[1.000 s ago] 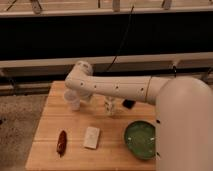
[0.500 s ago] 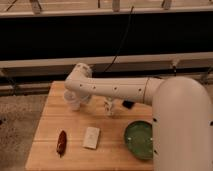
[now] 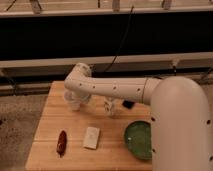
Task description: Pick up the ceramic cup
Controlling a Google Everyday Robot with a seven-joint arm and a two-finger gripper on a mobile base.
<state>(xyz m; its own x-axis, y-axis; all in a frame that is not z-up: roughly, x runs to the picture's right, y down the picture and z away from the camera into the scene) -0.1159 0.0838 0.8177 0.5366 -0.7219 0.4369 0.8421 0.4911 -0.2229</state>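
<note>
The ceramic cup point(image 3: 74, 105) is a small whitish cup standing on the wooden table point(image 3: 50, 125) near its back left. The white arm reaches in from the right and bends down over it. My gripper point(image 3: 75, 99) hangs right at the cup, open, with its fingers above the cup's top. The gripper hides little of the cup. The cup rests on the table.
A slim white patterned figure point(image 3: 109, 107) stands just right of the cup, with a dark object point(image 3: 129, 104) behind it. On the front half lie a green bowl point(image 3: 138, 140), a white flat block point(image 3: 91, 137) and a red item point(image 3: 61, 142). A railing runs behind the table.
</note>
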